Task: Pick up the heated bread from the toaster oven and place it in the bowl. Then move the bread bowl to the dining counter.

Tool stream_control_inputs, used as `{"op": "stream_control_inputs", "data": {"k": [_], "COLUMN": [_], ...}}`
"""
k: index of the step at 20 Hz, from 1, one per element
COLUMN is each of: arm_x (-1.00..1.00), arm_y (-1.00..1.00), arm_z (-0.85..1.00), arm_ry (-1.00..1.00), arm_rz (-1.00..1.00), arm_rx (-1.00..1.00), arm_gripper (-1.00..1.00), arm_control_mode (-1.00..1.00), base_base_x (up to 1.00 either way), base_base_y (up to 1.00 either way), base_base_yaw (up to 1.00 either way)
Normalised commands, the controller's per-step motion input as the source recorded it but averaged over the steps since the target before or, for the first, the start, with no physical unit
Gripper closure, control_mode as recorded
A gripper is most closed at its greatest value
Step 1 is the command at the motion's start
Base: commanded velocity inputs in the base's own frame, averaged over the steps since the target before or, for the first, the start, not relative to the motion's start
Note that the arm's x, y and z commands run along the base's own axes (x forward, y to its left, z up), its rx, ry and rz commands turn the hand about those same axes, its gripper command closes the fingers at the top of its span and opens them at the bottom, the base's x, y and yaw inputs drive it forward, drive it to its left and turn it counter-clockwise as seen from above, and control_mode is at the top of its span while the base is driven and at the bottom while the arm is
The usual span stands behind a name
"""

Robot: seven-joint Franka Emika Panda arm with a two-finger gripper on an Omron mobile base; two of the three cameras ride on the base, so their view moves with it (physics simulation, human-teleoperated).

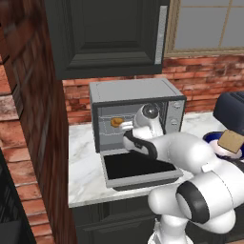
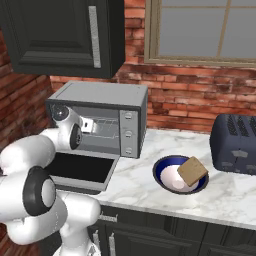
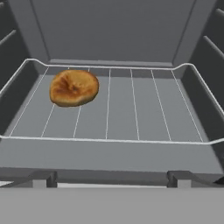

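Nearest the hand camera, two small dark fingertips (image 3: 43, 178) rise at the bottom edge, set far apart with nothing between them: the hand (image 3: 111, 179) stands wide and holds nothing. It sits at the mouth of the toaster oven (image 1: 136, 116), just above the front edge of the wire rack (image 3: 109, 105), pointing straight into the grey cavity.

On that rack lies the heated bread (image 3: 73, 87), a rounded golden-brown piece with a darker, wrinkled middle. It rests toward the back of the rack and to the left of the hand's line, apart from both fingertips and from the oven walls. From the left base view the same bread (image 1: 116, 122) shows as a small orange patch inside the oven, just left of the white wrist.

The oven's door (image 2: 80, 167) hangs dropped down flat in front of the cavity, its dark glass facing up, and the arm reaches over it. Three knobs (image 2: 128, 134) run down the oven's right panel.

Right of the oven, on the marble surface (image 2: 230, 195), stands the bowl (image 2: 180, 174), dark blue with a pale inside. A square tan slice of toast (image 2: 192, 171) leans in it, tilted against the far right rim. Beyond the bowl, farther from the oven, sits a dark toaster (image 2: 235, 142). Red brick wall (image 2: 185, 100) backs the surface, and a dark cabinet (image 1: 109, 38) hangs above the oven.
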Motion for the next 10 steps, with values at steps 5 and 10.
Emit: {"op": "stream_control_inputs", "data": {"k": [5,10], "arm_x": [0.24,0.14], "arm_y": [-0.12,-0.18], "arm_z": [-0.27,-0.27], "arm_ry": [0.00,0.00], "arm_rz": [-0.03,-0.03], "arm_rx": [0.01,0.02], "arm_gripper": [-1.00,-1.00], "arm_control_mode": [-1.00,-1.00], "base_base_x": [0.00,0.00], "base_base_y": [0.00,0.00], "base_base_yaw": [0.00,0.00]}}
